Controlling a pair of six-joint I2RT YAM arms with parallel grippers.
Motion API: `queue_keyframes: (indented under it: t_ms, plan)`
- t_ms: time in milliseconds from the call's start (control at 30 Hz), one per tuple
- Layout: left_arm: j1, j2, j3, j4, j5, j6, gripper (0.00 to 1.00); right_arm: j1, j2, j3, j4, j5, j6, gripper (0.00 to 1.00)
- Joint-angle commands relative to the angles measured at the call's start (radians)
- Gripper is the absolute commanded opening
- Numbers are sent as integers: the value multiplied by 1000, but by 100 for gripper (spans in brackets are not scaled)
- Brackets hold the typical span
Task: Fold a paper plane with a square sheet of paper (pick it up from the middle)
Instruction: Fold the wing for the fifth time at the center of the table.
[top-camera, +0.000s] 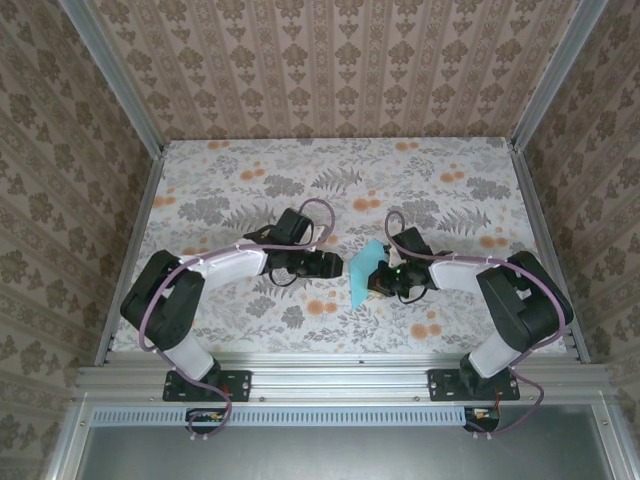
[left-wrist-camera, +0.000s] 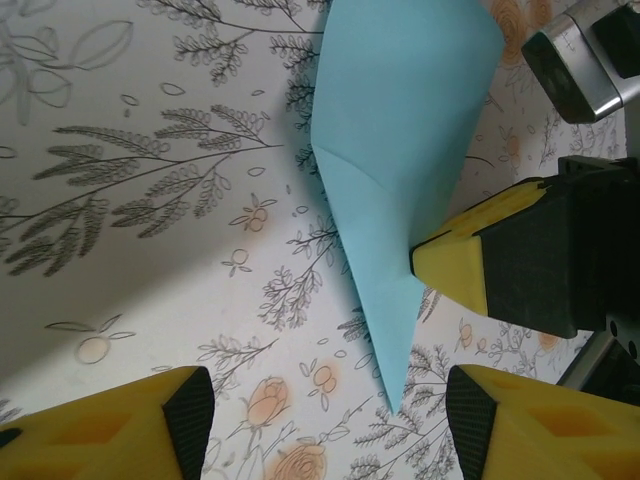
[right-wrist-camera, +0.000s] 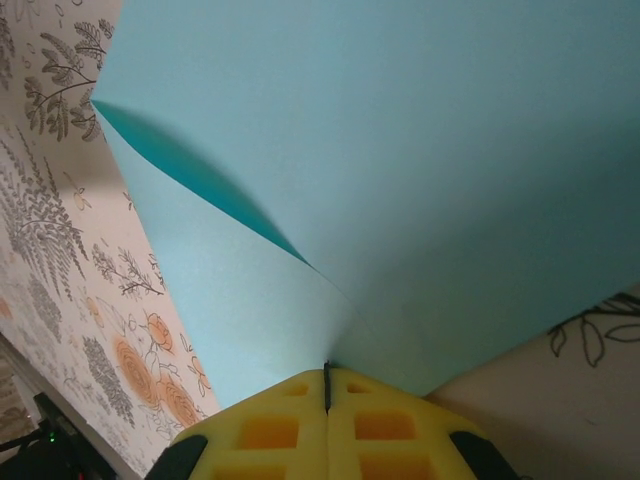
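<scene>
The square sheet of paper (top-camera: 364, 271) is light turquoise and folded into a pointed paper plane shape, lying on the floral table at the centre. My right gripper (right-wrist-camera: 327, 384) is shut on it, with two layers of the paper (right-wrist-camera: 400, 150) spreading out from the pinched jaws. In the left wrist view the paper (left-wrist-camera: 400, 140) narrows to a sharp tip pointing down between my left gripper's (left-wrist-camera: 330, 415) open fingers, without touching them. One yellow finger (left-wrist-camera: 452, 268) of the right gripper presses the paper's right edge. My left gripper (top-camera: 333, 264) is just left of the paper.
The floral tabletop (top-camera: 240, 190) lies between metal frame rails (top-camera: 130, 250), with patterned walls on three sides. Both arms reach inward from the near edge, their grippers close together at the table's middle.
</scene>
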Motion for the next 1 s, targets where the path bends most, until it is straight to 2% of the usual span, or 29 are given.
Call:
queue_keyframes:
  t_ms: [0,267,467,600,767,967]
  plan:
    - [-24,19,16,63,-2,-65,65,-26,1,-48,9,-6,-20,2]
    - [-89,83,-17,277,-49,-237,59,-52,11,-106,114,-87,-14,1]
    - [-105,128,-24,313,-132,-329,49,-74,-2,-128,136,-105,-18,0]
    - [-123,143,-13,320,-173,-345,45,-80,2,-139,157,-117,-15,0]
    - [-134,189,-1,343,-169,-361,42,-87,10,-147,182,-128,-11,0]
    - [-140,210,13,380,-156,-370,33,-92,9,-148,192,-135,-10,0]
